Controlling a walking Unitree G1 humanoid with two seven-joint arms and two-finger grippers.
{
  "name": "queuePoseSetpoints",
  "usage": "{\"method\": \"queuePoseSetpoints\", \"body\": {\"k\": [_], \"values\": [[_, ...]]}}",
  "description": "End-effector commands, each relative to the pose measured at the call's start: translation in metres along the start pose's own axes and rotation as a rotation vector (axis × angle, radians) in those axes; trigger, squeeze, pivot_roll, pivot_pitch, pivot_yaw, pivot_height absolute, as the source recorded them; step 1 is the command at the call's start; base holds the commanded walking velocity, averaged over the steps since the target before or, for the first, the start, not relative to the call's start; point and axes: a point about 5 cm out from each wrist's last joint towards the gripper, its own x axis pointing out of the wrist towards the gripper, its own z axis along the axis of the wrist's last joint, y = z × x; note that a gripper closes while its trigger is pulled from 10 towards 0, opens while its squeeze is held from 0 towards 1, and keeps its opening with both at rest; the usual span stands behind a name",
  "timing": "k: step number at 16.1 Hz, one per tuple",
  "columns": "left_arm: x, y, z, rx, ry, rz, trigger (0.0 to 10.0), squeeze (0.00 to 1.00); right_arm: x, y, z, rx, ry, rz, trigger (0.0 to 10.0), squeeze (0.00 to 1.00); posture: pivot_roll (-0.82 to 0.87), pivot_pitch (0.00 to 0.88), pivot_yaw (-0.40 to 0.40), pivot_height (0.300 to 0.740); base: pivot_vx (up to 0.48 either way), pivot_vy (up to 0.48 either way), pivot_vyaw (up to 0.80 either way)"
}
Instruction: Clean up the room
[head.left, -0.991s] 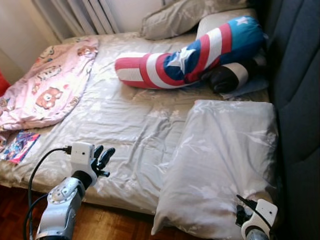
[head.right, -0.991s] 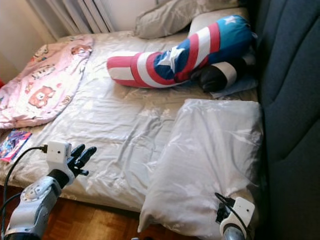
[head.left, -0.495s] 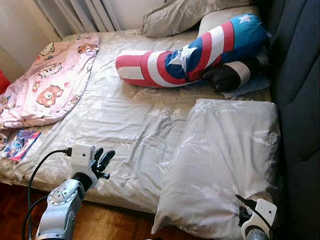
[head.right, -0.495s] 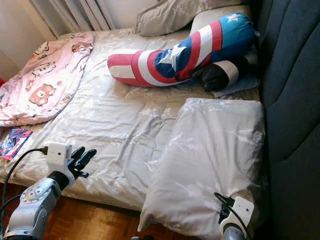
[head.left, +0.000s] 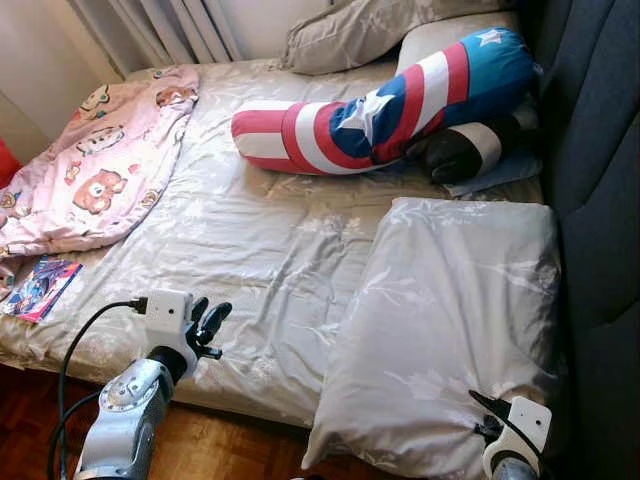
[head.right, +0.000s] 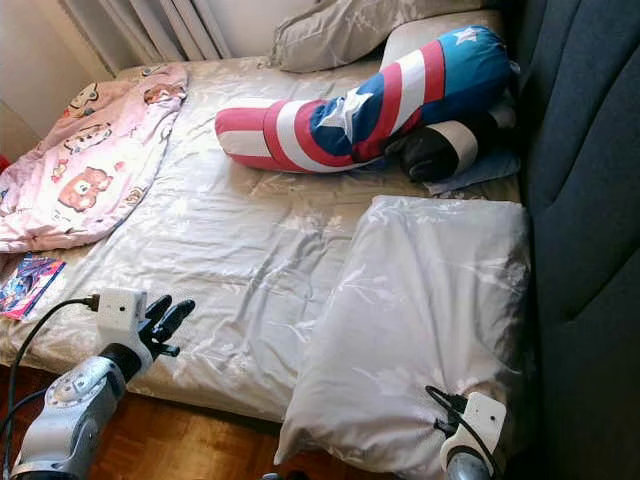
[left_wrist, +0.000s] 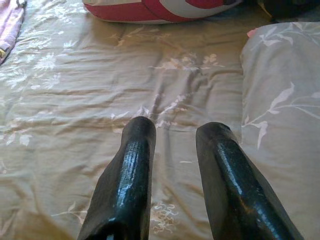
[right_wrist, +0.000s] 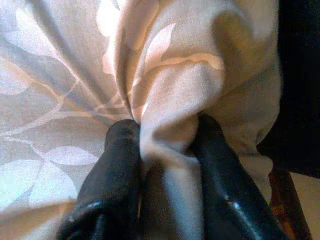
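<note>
The right gripper (right_wrist: 160, 145) is pinching a fold of the pillow (head.left: 450, 330) between its fingers (right_wrist: 120, 165), gripping the near corner because loose cloth there gives a firm hold for dragging. The pillow is lying at the near right of the bed (head.left: 250, 230), its lower edge overhanging the mattress, beside the dark headboard (head.left: 600, 180). The left gripper (left_wrist: 175, 130) is hovering over the bare sheet near the bed's front edge, fingers (left_wrist: 135, 165) slightly apart and holding nothing, probably kept ready to support the pillow. A striped bolster (head.left: 390, 100), a pink blanket (head.left: 90, 160) and a booklet (head.left: 40, 288) are lying farther off.
</note>
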Motion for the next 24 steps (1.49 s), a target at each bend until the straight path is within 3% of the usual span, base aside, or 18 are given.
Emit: {"method": "queuePoseSetpoints", "body": {"k": [1,5,8,11,13,16,17,18,23,24], "values": [[-0.001,0.004,-0.007,0.000,0.026,0.026,10.0,0.00,-0.006,0.001,-0.021,-0.008,0.087,0.002,0.0,0.00,0.09,0.155,0.191,0.740,0.000,0.000,0.00],[0.003,0.000,-0.009,-0.019,0.017,0.034,10.0,0.00,-0.002,-0.011,-0.010,-0.028,0.048,-0.042,0.0,0.00,0.08,0.135,0.178,0.740,0.000,0.000,0.00],[0.007,0.002,-0.009,-0.032,0.003,0.055,10.0,0.00,0.005,-0.028,0.018,-0.078,-0.065,-0.139,0.0,0.00,0.06,0.115,0.161,0.740,0.000,0.000,0.00],[0.013,0.000,-0.010,-0.042,-0.007,0.064,10.0,0.00,0.011,-0.044,0.065,-0.104,-0.234,-0.206,0.0,0.00,0.04,0.096,0.141,0.740,0.000,0.000,0.00],[0.016,-0.002,-0.010,-0.051,-0.015,0.069,10.0,0.00,0.012,-0.053,0.082,-0.101,-0.292,-0.250,0.0,0.00,0.03,0.086,0.128,0.740,0.000,0.000,0.00],[0.021,-0.003,-0.011,-0.061,-0.027,0.074,10.0,0.00,0.013,-0.050,0.094,-0.102,-0.329,-0.228,0.0,0.00,0.02,0.070,0.107,0.740,0.000,0.000,0.00],[0.022,-0.004,-0.013,-0.063,-0.027,0.074,10.0,0.00,0.013,-0.045,0.090,-0.109,-0.317,-0.205,7.3,0.00,0.02,0.066,0.102,0.740,0.000,0.000,0.00],[0.022,-0.005,-0.015,-0.066,-0.020,0.072,10.0,0.00,0.013,-0.040,0.082,-0.104,-0.299,-0.180,10.0,0.00,0.02,0.065,0.100,0.740,0.000,0.000,0.00],[0.024,-0.009,-0.022,-0.082,-0.018,0.077,10.0,0.00,0.011,-0.022,0.062,-0.084,-0.239,-0.082,10.0,0.00,0.01,0.049,0.078,0.740,0.000,0.000,0.00],[0.025,-0.011,-0.023,-0.086,-0.018,0.076,10.0,0.00,0.012,-0.023,0.063,-0.083,-0.235,-0.083,10.0,1.00,0.01,0.046,0.074,0.740,0.000,0.000,0.00]]}}
